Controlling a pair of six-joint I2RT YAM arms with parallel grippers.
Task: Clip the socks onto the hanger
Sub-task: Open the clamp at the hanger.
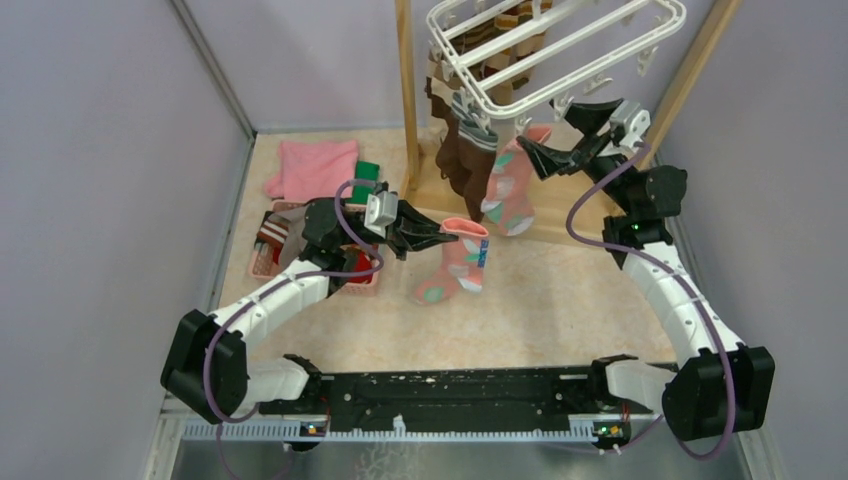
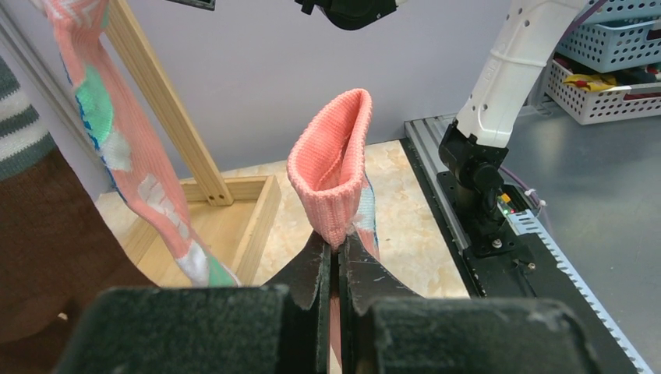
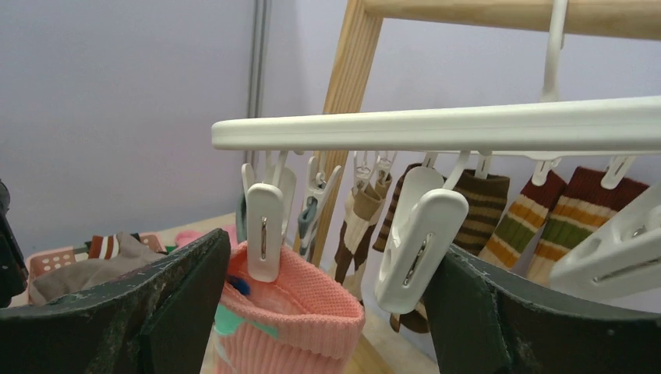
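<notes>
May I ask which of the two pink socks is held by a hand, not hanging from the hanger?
The lower pink sock, its cuff pinched by the left hand; the other sock hangs from the hanger.

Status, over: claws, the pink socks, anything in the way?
Left claw shut on loose pink sock at cuff. Right claw open under hanger, beside hung pink sock. Free clip between its fingers; no obstruction seen.

A folded pink cloth touches a green cloth, behind a pink basket, left of the wooden frame.
</notes>
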